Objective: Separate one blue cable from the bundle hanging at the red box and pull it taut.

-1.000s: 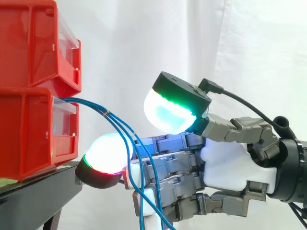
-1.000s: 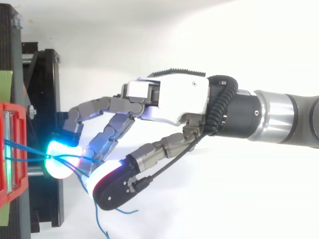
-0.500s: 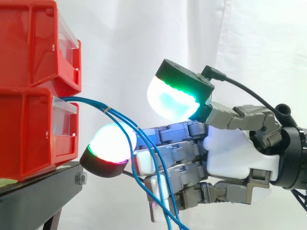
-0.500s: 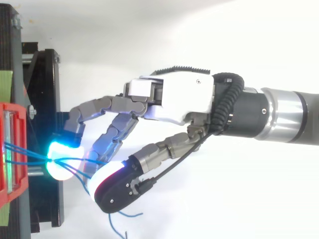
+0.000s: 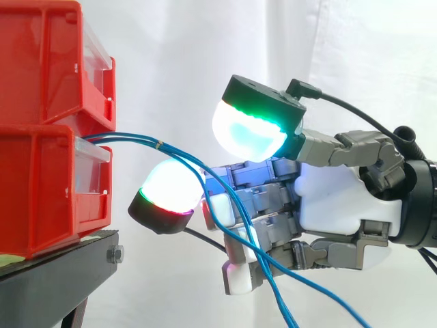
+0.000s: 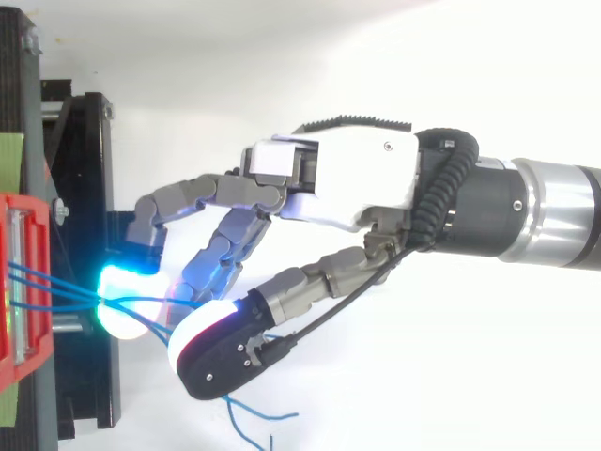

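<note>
A bundle of thin blue cables (image 5: 158,143) comes out of the lower red box (image 5: 41,191) and slopes right and down across my hand (image 5: 334,205). The strands lie loose across the front of the curled fingers and trail off below. One glowing fingertip pad (image 5: 171,191) hangs just right of the box, under the cables. The thumb pad (image 5: 249,133) stands above them, not touching. In the top view the cables (image 6: 56,303) run from the box to the hand (image 6: 347,183), with loose ends below the thumb.
A second red box (image 5: 48,61) is stacked on the lower one. Both sit on a black stand (image 5: 61,263) at the left. A white curtain hangs behind. The arm comes in from the right.
My hand has moved right and up, away from the box. The cables draped across it have risen and straightened near the box, and their loose ends now swing out to the right.
</note>
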Controlling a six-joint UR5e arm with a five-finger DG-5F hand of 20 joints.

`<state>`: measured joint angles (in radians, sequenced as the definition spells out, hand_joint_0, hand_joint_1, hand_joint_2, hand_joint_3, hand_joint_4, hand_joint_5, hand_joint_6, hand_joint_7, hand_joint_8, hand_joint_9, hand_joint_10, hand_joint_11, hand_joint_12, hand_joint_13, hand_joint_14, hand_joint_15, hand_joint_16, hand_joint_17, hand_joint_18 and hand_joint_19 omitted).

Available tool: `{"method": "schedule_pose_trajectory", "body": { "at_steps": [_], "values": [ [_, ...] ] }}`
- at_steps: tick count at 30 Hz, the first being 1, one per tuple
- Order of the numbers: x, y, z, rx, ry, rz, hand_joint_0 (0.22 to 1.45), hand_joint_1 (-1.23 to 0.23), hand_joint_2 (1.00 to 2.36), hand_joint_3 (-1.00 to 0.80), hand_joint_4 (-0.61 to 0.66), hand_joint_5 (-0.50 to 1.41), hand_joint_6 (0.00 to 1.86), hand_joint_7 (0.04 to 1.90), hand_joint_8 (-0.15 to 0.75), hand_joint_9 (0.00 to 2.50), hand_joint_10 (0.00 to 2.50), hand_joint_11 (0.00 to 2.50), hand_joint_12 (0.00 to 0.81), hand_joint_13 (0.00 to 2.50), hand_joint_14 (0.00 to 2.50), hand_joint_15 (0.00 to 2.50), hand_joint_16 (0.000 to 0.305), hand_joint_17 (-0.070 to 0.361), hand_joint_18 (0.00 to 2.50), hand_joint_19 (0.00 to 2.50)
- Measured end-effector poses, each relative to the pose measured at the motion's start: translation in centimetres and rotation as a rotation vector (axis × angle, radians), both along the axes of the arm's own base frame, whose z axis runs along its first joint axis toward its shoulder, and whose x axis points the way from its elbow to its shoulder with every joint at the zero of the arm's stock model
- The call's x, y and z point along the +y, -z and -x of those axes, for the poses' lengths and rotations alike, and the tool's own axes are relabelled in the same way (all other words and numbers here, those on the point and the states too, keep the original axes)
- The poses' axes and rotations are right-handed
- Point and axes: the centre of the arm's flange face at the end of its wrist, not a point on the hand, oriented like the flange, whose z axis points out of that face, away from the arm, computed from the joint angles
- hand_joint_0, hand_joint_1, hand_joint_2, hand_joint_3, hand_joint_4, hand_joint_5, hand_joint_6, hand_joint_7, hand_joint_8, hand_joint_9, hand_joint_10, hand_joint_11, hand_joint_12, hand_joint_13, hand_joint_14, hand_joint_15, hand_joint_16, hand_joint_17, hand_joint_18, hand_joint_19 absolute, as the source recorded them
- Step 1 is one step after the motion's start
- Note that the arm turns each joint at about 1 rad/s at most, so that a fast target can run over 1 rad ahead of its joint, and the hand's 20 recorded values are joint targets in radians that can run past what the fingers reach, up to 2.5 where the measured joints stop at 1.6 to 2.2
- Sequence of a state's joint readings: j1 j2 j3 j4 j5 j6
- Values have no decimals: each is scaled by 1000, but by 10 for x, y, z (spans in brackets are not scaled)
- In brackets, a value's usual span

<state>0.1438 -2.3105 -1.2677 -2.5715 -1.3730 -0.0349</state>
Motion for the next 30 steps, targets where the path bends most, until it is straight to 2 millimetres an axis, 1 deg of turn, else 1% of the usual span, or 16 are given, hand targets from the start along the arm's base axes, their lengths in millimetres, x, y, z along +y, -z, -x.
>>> {"method": "schedule_pose_trajectory", "body": {
  "at_steps": [8, 21, 25, 30],
  "values": [
    [-1, -3, -2, -21, 8, -24, 678, -653, 1011, -377, 319, -146, 503, 979, 347, 1023, 16, 652, 388, 1141, 22, 642, 39, 89, 893, 540],
    [2, -3, -4, -37, 14, -40, 680, -646, 1011, -376, 316, -154, 503, 936, 350, 1004, 18, 631, 392, 1120, 20, 625, 40, 90, 883, 534],
    [3, -3, -4, -36, 14, -38, 683, -665, 1010, -380, 318, -155, 503, 945, 345, 1003, 16, 639, 391, 1119, 22, 628, 40, 90, 884, 535],
    [3, 5, -5, -28, 12, -40, 706, -651, 1016, -296, 316, -143, 503, 1002, 343, 1041, 16, 670, 385, 1143, 22, 643, 39, 89, 886, 546]
  ]
}}
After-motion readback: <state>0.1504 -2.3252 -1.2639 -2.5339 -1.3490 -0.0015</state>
